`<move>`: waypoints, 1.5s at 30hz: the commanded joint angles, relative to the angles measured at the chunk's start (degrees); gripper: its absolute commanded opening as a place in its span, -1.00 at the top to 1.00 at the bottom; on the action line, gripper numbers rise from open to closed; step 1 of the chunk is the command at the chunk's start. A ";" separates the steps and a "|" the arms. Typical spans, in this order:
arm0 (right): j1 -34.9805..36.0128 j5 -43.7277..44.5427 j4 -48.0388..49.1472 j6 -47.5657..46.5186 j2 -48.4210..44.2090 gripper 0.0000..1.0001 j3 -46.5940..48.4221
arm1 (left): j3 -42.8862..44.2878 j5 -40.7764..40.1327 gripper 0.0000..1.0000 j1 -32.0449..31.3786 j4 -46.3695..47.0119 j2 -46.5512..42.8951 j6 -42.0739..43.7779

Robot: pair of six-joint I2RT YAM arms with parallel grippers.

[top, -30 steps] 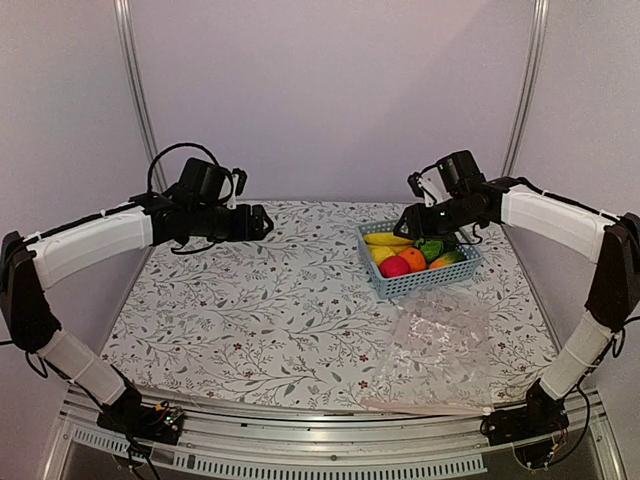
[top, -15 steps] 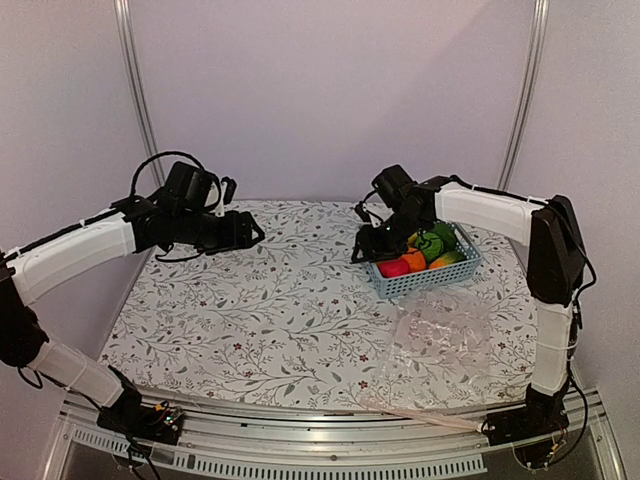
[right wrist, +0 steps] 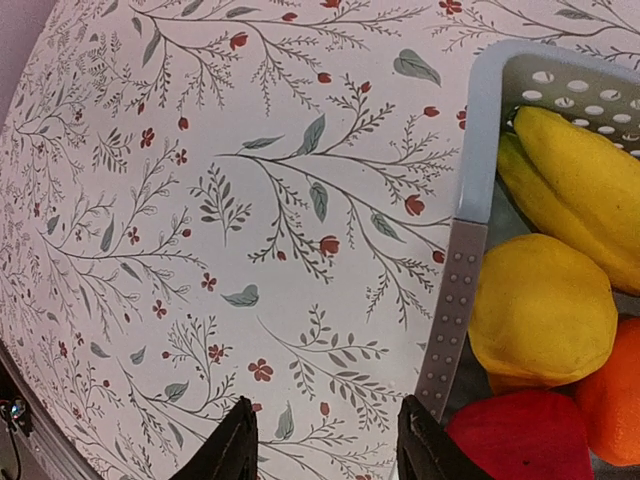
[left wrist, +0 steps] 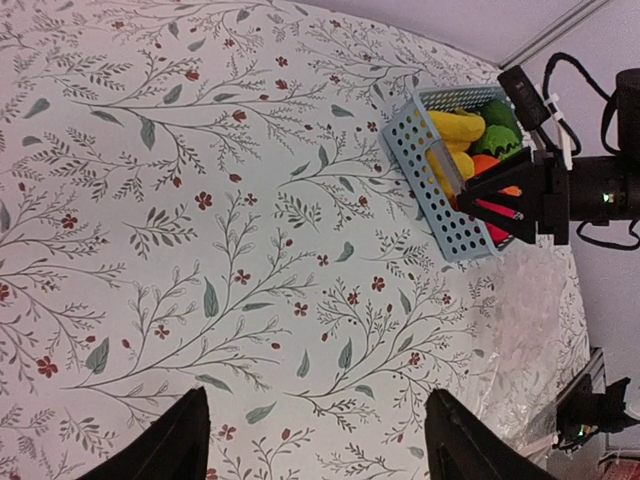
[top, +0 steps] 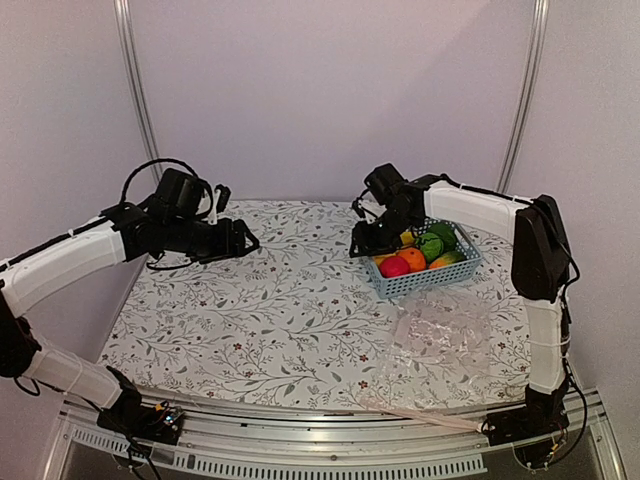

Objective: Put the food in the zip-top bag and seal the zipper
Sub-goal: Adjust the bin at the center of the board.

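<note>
Food (top: 412,258) sits in basket (top: 425,283) beside zip-top bag (top: 446,335)

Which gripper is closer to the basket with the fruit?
Right. The right gripper hovers at the left end of the basket, beside the fruit. The left gripper is far off, over the left side of the table.

Gloss vs matt
food (right wrist: 540,310) glossy & smooth; basket (right wrist: 455,300) matt plastic; bag (top: 445,330) clear crinkly film; table cover (top: 280,300) matt print.
</note>
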 commanded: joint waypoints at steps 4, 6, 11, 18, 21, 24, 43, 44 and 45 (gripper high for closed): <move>0.15 7.18 1.66 -0.54 2.96 0.05 2.97 | -1.24 0.96 -0.46 -0.81 -2.16 -2.22 -0.76; 0.12 7.99 1.99 -1.18 3.73 0.03 3.60 | -1.25 0.84 -0.46 -0.85 -2.52 -2.49 -0.58; 0.09 8.13 1.78 -2.24 6.22 0.01 4.91 | -1.18 0.52 -0.46 -0.82 -3.50 -2.87 -0.30; 0.16 8.56 1.35 -2.77 8.56 0.08 4.76 | -1.13 0.51 -0.46 -0.83 -3.55 -2.95 -0.60; 0.46 7.83 1.09 -3.69 8.86 0.41 4.72 | -1.35 0.52 -0.46 -0.83 -3.57 -2.87 -0.67; 1.57 6.55 1.19 -5.49 8.59 0.82 4.74 | -1.64 0.45 -0.46 -0.87 -3.61 -3.16 -0.87; 18.19 -10.03 4.87 -22.14 8.02 1.00 3.14 | -3.37 -0.32 -0.46 -0.83 -3.25 -5.19 0.96; 18.97 -10.70 4.81 -22.67 7.71 1.00 2.63 | -3.37 -0.43 -0.46 -0.83 -3.21 -5.16 0.73; 19.84 -11.32 4.84 -23.57 7.55 1.00 2.04 | -3.37 -0.38 -0.46 -0.82 -2.95 -5.07 0.73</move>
